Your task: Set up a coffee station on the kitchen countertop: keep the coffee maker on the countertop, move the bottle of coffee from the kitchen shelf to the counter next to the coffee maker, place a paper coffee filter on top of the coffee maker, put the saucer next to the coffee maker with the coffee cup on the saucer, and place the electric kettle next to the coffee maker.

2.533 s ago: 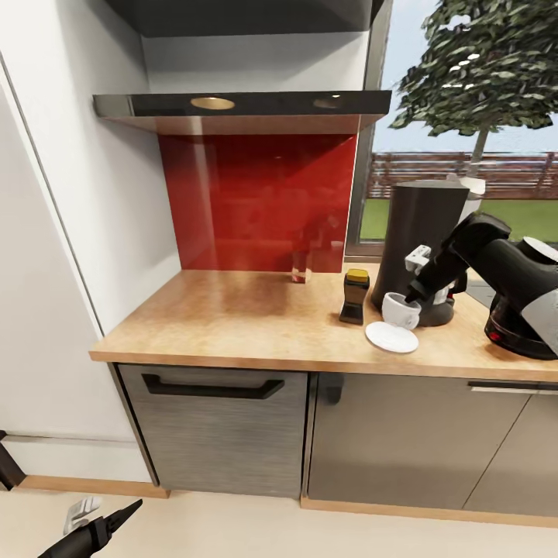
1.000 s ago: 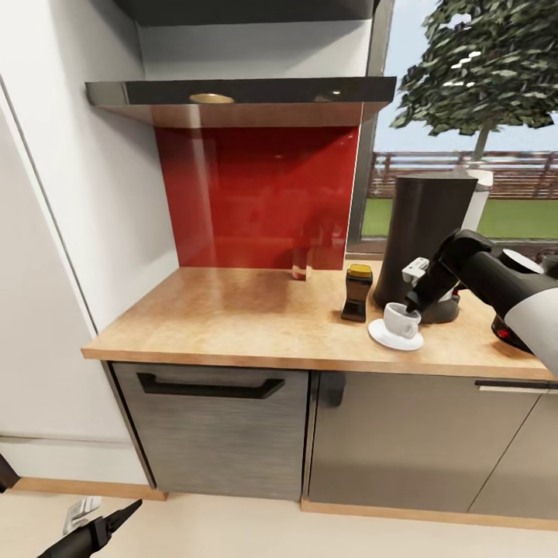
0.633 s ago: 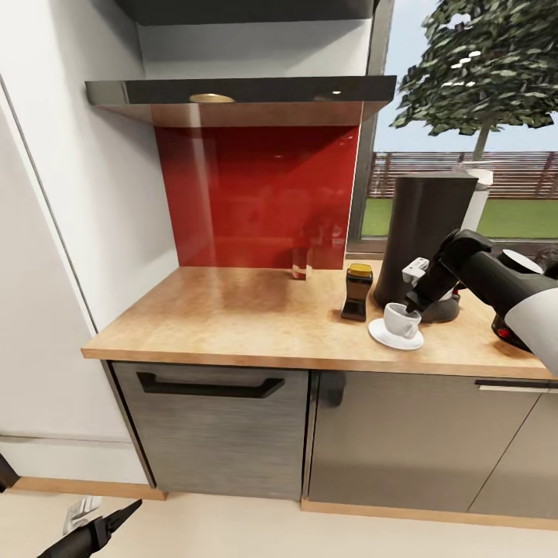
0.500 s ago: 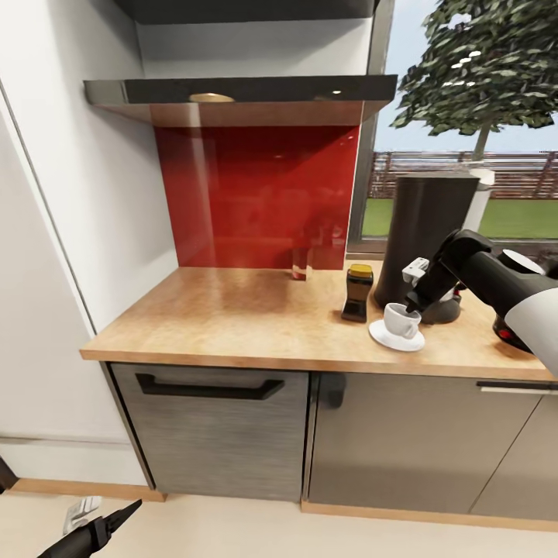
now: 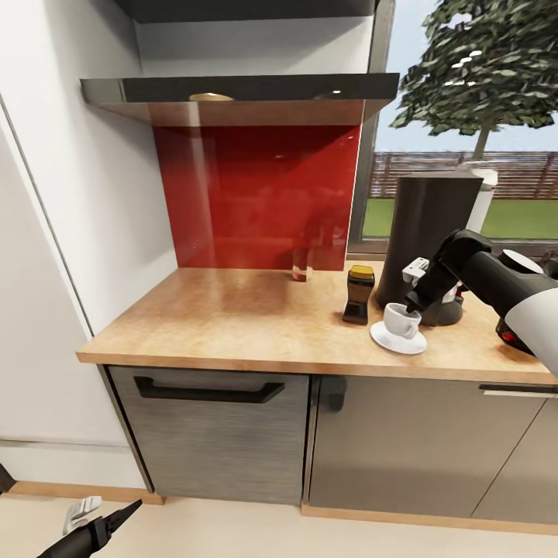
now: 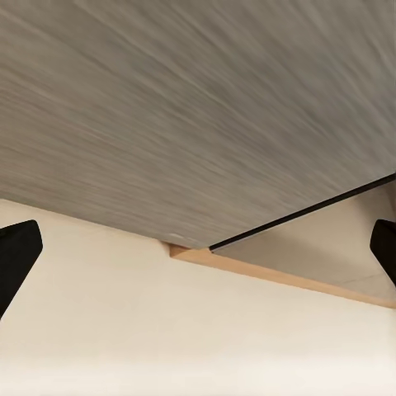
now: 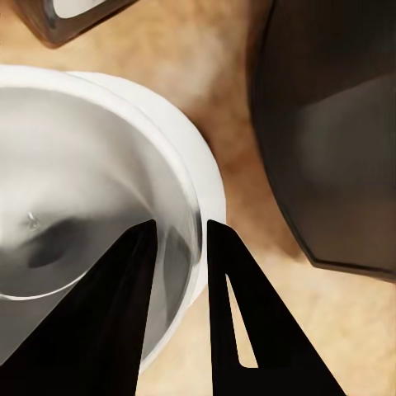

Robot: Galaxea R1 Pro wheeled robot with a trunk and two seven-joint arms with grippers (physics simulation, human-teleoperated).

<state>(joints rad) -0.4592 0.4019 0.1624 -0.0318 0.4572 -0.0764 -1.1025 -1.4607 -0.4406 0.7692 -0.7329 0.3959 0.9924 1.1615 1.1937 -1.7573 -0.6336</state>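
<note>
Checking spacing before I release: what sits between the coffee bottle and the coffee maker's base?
In the head view, the coffee cup on its saucer sits just in front of the gap between coffee bottle and coffee maker; the gap itself is bare countertop.

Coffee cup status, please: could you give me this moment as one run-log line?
step: cup onto saucer | right gripper: pinching rim of coffee cup | cup: seated on saucer | saucer: beside coffee maker | left gripper: open, low

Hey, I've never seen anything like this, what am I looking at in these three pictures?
It's a simulated two-armed robot in a kitchen. The big picture looks down from its head camera; the other two come from cameras by each gripper. On the countertop stand a coffee maker, a coffee bottle and a white cup on a saucer. The right gripper pinches the cup's rim between its fingers. The left gripper hangs open near the floor, facing a cabinet front.
</note>
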